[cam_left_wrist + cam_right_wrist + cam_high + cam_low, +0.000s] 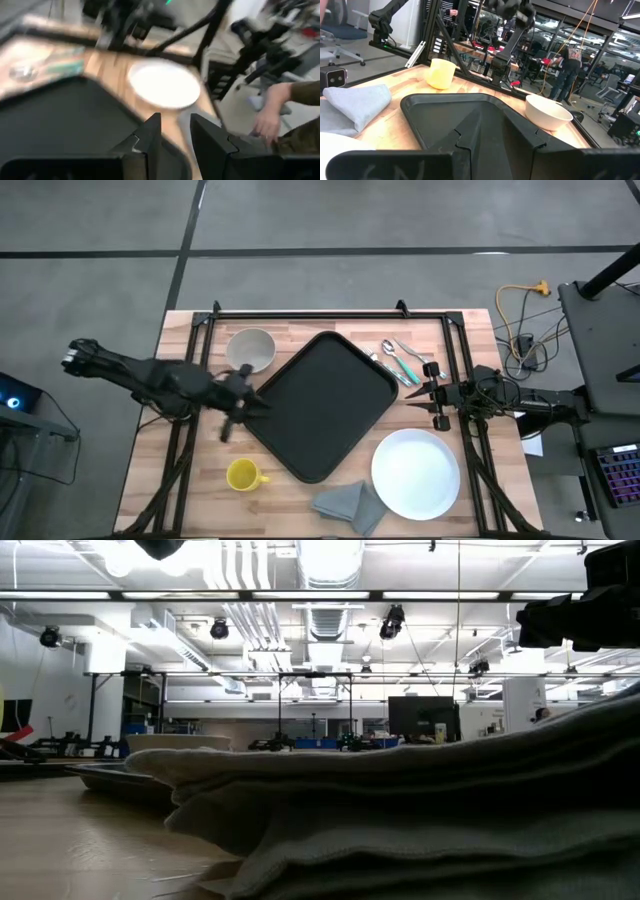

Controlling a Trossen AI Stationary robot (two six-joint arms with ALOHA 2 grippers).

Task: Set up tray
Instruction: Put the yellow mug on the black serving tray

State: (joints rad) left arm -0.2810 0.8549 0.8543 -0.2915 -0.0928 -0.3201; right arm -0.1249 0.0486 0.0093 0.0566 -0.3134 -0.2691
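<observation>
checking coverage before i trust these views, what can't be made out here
- Low view: the folded grey cloth fills the foreground, hiding most of the table; only a sliver of the tray shows.
- Left wrist view: motion blur smears the cutlery.
- High view: the cutlery is too small to show fine detail.
- Right wrist view: the white plate is cut off by the edge.

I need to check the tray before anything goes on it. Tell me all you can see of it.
The tray is large, black and rectangular, with rounded corners and a raised rim; it looks like matte plastic. It lies flat on the wooden table, turned diagonally, with nothing on it. The left gripper is above its left edge, not gripping the rim. The bowl and plate lie close by, apart from it.
</observation>
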